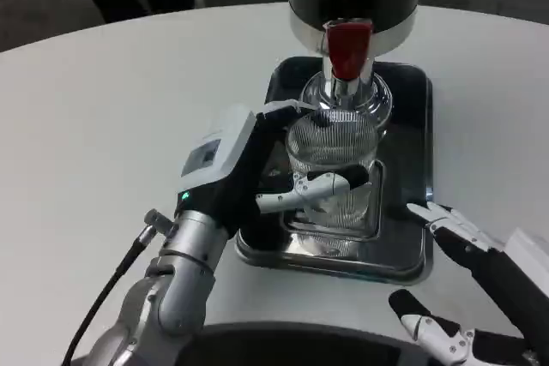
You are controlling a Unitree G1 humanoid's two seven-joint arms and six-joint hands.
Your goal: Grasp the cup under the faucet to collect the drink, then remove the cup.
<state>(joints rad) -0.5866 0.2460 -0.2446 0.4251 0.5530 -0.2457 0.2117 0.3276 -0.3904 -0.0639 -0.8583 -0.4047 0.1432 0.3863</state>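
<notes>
Now left hand [257, 169] grips the cup [333, 169]; right hand [467, 289] rests open.

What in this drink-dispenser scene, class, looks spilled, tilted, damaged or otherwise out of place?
Nothing stands out. The clear ribbed cup stands upright under the red-handled faucet on the dark drip tray, held by the left robot hand. No spill is visible. The right robot hand waits open beside the tray.

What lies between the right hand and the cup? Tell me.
In the head view, only the dark tray's bare floor and its shiny rim lie between the right hand and the cup, which the left hand grips.
</notes>
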